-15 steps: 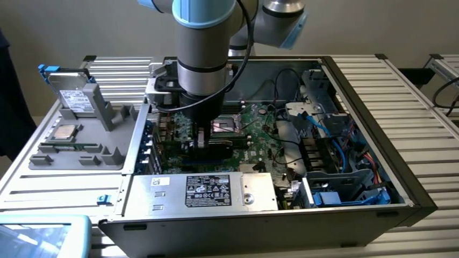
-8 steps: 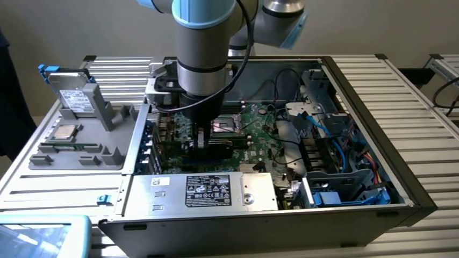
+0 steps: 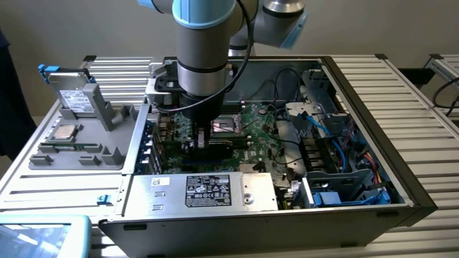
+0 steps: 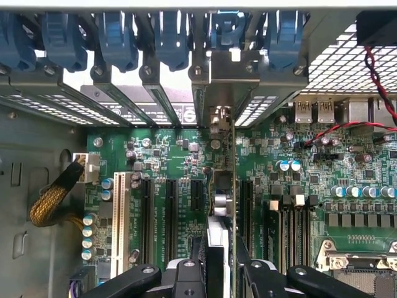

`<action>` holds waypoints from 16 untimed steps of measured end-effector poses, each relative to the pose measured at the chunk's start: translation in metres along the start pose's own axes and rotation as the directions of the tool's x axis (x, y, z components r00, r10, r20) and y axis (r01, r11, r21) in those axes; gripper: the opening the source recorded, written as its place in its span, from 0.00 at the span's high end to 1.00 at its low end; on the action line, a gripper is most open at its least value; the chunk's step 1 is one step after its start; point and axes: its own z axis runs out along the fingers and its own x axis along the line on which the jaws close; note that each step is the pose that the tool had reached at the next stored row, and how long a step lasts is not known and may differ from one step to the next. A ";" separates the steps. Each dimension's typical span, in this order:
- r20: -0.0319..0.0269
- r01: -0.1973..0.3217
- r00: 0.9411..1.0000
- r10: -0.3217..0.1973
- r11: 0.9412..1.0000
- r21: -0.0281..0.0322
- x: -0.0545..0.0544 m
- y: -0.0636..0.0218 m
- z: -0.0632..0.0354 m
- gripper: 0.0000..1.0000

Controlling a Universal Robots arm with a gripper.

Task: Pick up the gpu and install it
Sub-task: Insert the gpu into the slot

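Observation:
The gpu (image 4: 222,186) shows edge-on in the wrist view, standing upright over the green motherboard (image 4: 173,155). Its silvery end bracket (image 4: 226,68) reaches up into the row of rear slot openings. My gripper (image 4: 220,276) is shut on the card's near end, one black finger on each side. In the exterior view my gripper (image 3: 203,138) is lowered deep into the open computer case (image 3: 373,80), and the gpu (image 3: 229,144) is a dark strip lying along the board below it. I cannot tell whether the card's edge sits in its slot.
Blue slot latches (image 4: 118,37) line the case's rear wall. Black expansion slots (image 4: 170,211) and a white slot (image 4: 120,223) lie beside the card. Red and black wires (image 4: 372,93) hang near the rear mesh vent. A grey parts holder (image 3: 79,145) carries a hard drive (image 3: 72,97). The power supply (image 3: 208,191) is at the front.

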 end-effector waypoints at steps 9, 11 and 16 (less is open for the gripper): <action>0.000 0.016 1.000 -0.016 1.000 0.001 0.001 0.0004 0.0001 0.71; 0.000 0.016 1.000 -0.016 1.000 0.001 0.001 0.0004 0.0001 0.71; 0.000 0.016 1.000 -0.016 1.000 0.001 0.001 0.0004 0.0004 0.71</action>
